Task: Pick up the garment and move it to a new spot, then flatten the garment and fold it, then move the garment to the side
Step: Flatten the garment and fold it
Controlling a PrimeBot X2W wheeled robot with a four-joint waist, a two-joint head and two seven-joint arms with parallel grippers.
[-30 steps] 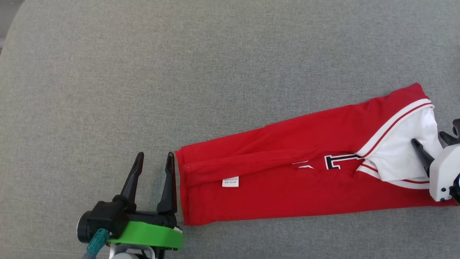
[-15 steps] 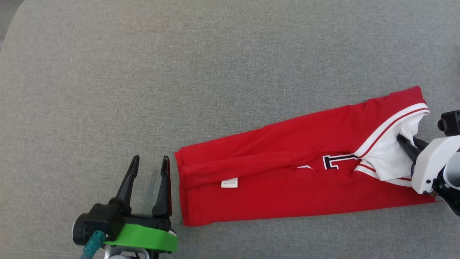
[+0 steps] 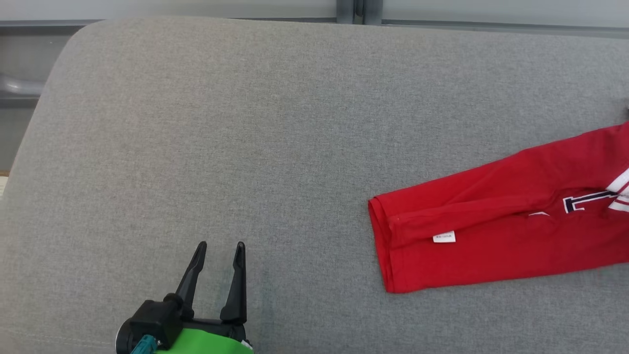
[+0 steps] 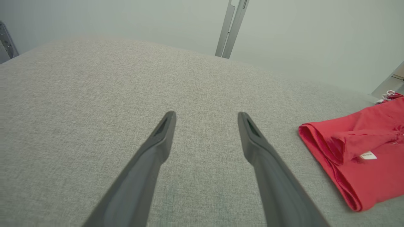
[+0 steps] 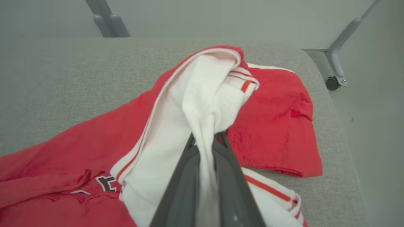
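Note:
The garment [image 3: 496,236] is a red shirt with white parts and red stripes, folded into a long strip on the grey cushion [image 3: 295,123]; it runs off the right edge of the head view. In the right wrist view my right gripper [image 5: 206,140] is shut on a bunched white fold of the garment [image 5: 202,104], which is pulled up between the two fingers. My left gripper [image 3: 218,248] stands open over bare cushion, well to the left of the garment's folded end [image 4: 350,157]. Nothing lies between its fingers [image 4: 151,154].
The cushion's back edge meets a pale wall with a grey metal upright [image 3: 351,11]. Its right end drops off beside a metal leg with a caster [image 5: 334,78]. The cushion's left corner is rounded [image 3: 59,54].
The head camera has shifted left and up, so the garment sits farther right. My right gripper has shut on the white fold. The left gripper stays open.

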